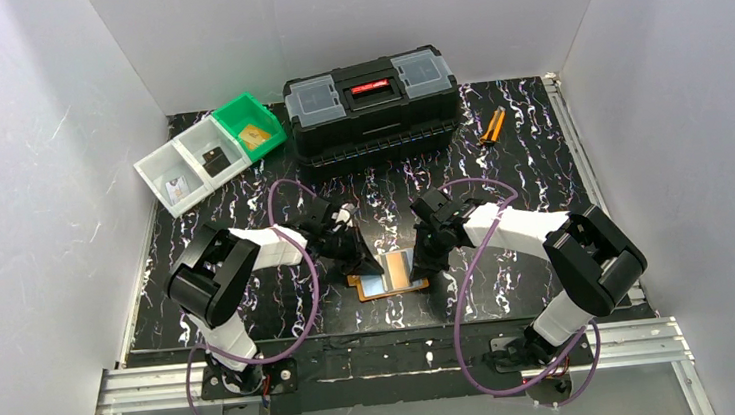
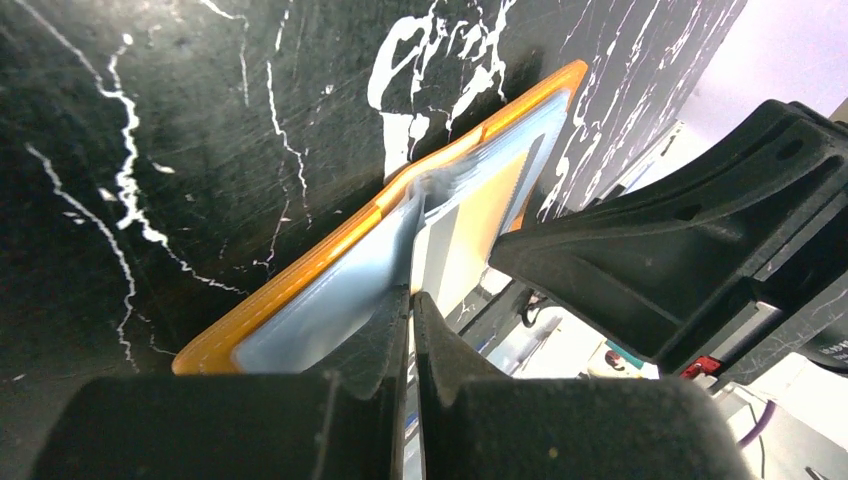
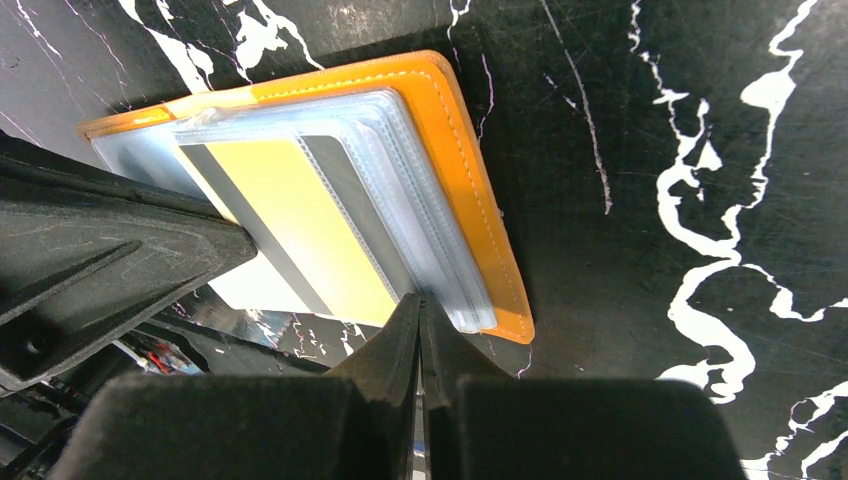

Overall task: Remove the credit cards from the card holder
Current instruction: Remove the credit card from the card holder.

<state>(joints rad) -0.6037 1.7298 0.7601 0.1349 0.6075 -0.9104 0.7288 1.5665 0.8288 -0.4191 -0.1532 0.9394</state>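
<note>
The orange card holder [image 1: 390, 278] lies open on the black marbled table between both arms, its clear pockets [image 3: 420, 200] fanned upward. A gold credit card [image 3: 300, 220] with a dark stripe sits in the pockets, its lower edge sticking out toward the left gripper. My left gripper [image 2: 411, 300] is shut on a thin pale edge that looks like this card's [image 2: 485, 215]. It stands at the holder's left side [image 1: 368, 263]. My right gripper [image 3: 420, 302] is shut on the edge of a clear pocket at the holder's right side [image 1: 416, 261]. No other credit cards show in the holder.
A black toolbox [image 1: 371, 102] stands at the back centre. Two white bins [image 1: 189, 168] and a green bin [image 1: 250, 127] holding small flat items sit at the back left. Orange-handled pliers [image 1: 490, 126] lie at the back right. White walls enclose the table.
</note>
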